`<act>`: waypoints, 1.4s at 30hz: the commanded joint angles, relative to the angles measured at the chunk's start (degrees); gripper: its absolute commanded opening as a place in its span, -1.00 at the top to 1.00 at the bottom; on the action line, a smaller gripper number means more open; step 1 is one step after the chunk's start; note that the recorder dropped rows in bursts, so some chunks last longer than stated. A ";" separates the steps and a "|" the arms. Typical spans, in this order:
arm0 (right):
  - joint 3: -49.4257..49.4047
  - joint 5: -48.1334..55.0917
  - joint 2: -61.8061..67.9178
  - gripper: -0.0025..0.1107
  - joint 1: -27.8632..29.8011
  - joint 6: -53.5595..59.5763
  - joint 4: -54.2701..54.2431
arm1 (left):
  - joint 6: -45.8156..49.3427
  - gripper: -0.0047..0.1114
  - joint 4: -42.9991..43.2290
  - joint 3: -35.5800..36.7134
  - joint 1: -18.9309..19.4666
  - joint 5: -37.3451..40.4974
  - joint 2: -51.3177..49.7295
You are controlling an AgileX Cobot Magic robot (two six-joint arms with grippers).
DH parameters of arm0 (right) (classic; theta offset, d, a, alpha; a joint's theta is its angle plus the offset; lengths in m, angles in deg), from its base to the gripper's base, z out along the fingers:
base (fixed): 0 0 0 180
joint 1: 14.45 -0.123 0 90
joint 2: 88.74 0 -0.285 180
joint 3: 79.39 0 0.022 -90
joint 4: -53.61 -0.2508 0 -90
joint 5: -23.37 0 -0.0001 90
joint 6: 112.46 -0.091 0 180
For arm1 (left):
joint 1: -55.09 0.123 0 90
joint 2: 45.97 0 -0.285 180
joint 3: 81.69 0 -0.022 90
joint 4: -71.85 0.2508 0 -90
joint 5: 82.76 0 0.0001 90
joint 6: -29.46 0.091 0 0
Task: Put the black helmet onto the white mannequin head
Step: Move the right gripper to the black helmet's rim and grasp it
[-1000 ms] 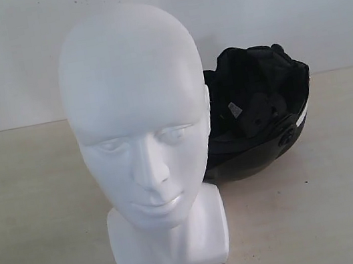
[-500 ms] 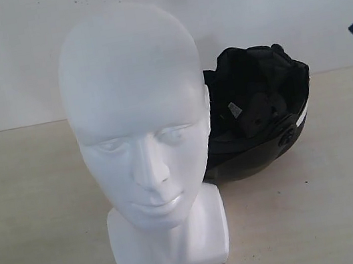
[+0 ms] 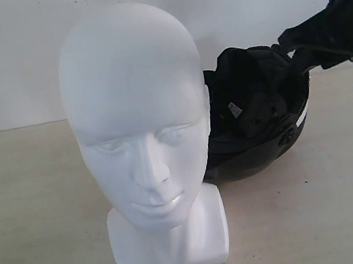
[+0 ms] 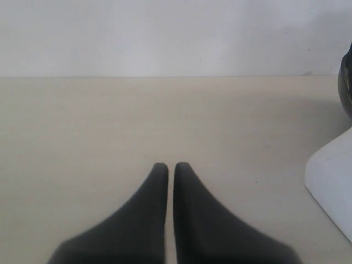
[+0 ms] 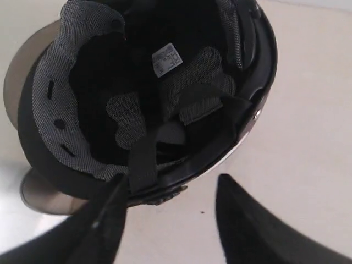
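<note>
The white mannequin head (image 3: 139,131) stands upright on its neck base, front and centre-left on the table. Its base corner (image 4: 333,187) also shows in the left wrist view. Behind it to the right lies the black helmet (image 3: 257,125), tipped so its padded lining faces outward. The right wrist view looks into the helmet (image 5: 148,93), with lining, chin strap and the smoky visor (image 5: 16,82) showing. My right gripper (image 5: 170,184) is open just above the helmet's rim and grips nothing. My left gripper (image 4: 166,165) is shut and empty, low over bare table.
The pale wooden table (image 3: 326,215) runs back to a plain white wall (image 3: 2,59). My right arm (image 3: 331,25) reaches in from the top right, above the helmet's far side.
The right arm came into the exterior view from the top right and moved down and left until it hangs over the helmet. Head and helmet have not moved.
</note>
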 commanded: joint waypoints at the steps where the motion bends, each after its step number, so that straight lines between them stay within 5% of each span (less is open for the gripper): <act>1: 0.32 -0.47 3.81 -0.16 -0.07 -10.50 -0.66 | 0.12 0.84 -0.33 0.15 0.18 -0.02 0.17; 15: 0.32 -11.88 12.65 -0.16 0.03 -24.30 -0.66 | 0.12 0.84 -0.33 0.15 0.18 -0.02 0.17; 35: 0.32 -22.18 22.63 -0.03 0.03 -24.98 -1.13 | 0.12 0.84 -0.33 0.15 0.18 -0.02 0.17; 38: 0.32 -22.50 22.86 0.19 0.03 -24.71 -0.65 | 0.12 0.84 -0.33 0.15 0.18 -0.02 0.17; 42: 0.32 -21.62 22.10 0.96 0.03 -22.84 0.13 | 0.12 0.84 -0.33 0.15 0.18 -0.02 0.17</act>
